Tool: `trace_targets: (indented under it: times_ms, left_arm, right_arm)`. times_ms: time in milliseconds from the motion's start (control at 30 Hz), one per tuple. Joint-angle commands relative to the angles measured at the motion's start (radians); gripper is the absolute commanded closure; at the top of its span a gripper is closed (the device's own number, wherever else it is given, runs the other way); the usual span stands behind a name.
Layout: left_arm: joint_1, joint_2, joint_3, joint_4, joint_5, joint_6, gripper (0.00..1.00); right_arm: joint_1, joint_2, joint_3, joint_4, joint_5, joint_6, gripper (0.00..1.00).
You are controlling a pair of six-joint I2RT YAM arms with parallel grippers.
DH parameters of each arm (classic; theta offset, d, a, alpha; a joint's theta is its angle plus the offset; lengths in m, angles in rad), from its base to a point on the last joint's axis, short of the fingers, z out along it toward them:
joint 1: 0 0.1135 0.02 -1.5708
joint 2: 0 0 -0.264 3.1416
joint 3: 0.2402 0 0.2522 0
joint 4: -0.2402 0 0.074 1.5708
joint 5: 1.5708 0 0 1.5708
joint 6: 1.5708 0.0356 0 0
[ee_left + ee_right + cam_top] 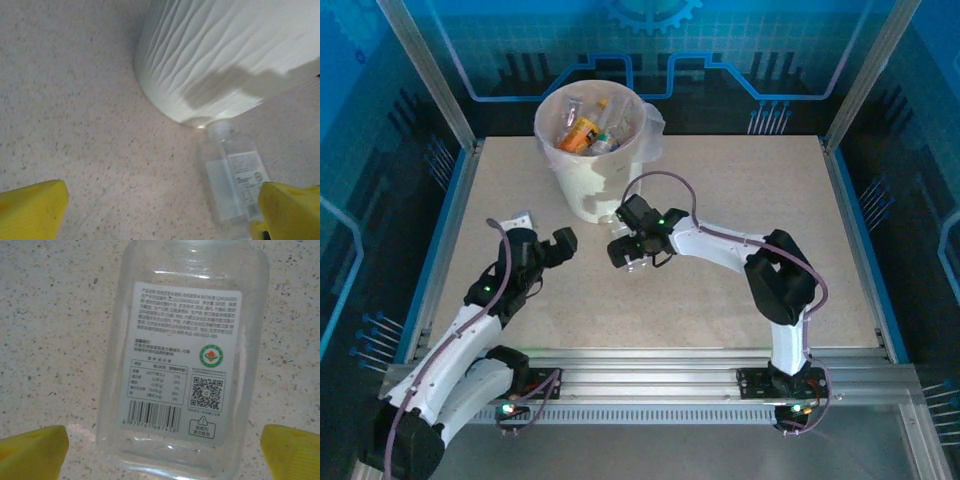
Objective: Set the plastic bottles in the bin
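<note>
A clear plastic bottle (182, 365) with a white printed label lies flat on the speckled table. My right gripper (165, 450) hangs open above it, one yellow finger on either side of its base, not touching. The left wrist view has the same bottle (235, 175) with its neck against the foot of the bin (225, 55). My left gripper (162, 210) is open over bare table just left of it. From above, the white bin (582, 185) stands at the back, holding several bottles, one with an orange label (582, 130). Both the left gripper (568, 245) and the right gripper (625, 250) sit in front of the bin.
A blue-edged frame (448, 240) borders the table, and metal rails (650, 365) run along the near edge. A small white piece is part of the left arm's wrist. Open tabletop (740, 180) spreads to the right of the bin.
</note>
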Motion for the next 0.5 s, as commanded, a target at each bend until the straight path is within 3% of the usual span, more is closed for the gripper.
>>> trace_targets:
  times_ms: [0, 467]
  left_arm:
    - [-0.005, 0.012, -0.009, 0.009, 0.031, -0.05, 0.01]
    - [-0.005, 0.099, -0.03, 0.066, 0.046, -0.062, 0.01]
  right_arm:
    - [-0.006, 0.03, 0.034, -0.026, 0.044, -0.014, 0.0]
    - [-0.002, 0.095, 0.06, 0.005, 0.06, -0.063, 0.0]
